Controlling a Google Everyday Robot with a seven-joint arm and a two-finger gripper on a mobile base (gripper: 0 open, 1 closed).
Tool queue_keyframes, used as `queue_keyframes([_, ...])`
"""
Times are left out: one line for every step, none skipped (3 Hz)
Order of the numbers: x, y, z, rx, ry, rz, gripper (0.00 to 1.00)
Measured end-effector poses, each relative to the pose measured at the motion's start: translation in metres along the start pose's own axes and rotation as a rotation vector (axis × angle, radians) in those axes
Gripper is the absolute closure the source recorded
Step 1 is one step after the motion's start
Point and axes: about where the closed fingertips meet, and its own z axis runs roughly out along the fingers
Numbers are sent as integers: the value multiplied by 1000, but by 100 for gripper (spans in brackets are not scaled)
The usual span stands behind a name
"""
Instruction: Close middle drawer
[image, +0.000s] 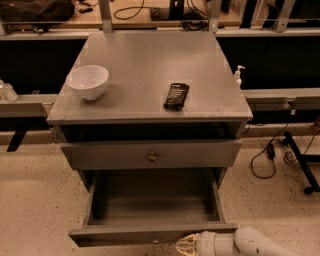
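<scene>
So the gripper (184, 245) is down at the very bottom edge of the shot, on the end of a white arm (250, 244) coming in from the right. Can't tell if it's spread or closed from here.

The middle drawer (150, 233) is right there next to it, pulled way out with its deep box open to the camera. The gripper sits against the low front, just right of the little round knob (156, 240); whether it's actually touching, can't tell.

Straight above the gripper there's the taller drawer front (110, 155) with its own knob (152, 157), sticking out a bit over the open box. Nothing sits between the gripper and the middle drawer's front.

Further up and away from the gripper is the grey tabletop (145, 55): a white bowl (87, 81) up to the left and a dark snack bar (176, 95) nearly straight above, well apart from each other.

Up to the right of the gripper, a pump bottle (238, 76) stands behind the cabinet. Black cables (265, 160) loop over the speckled floor (30, 200) beside a black stand leg (300, 167).
</scene>
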Motion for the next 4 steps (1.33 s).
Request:
queue_keyframes([2,-5,3,22,-10,8,100])
queue_keyframes([5,-18,6,54,-19,19,100])
queue_keyframes([11,-48,12,111,-37,38,100])
queue_keyframes([11,-46,12,111,-37,38,100])
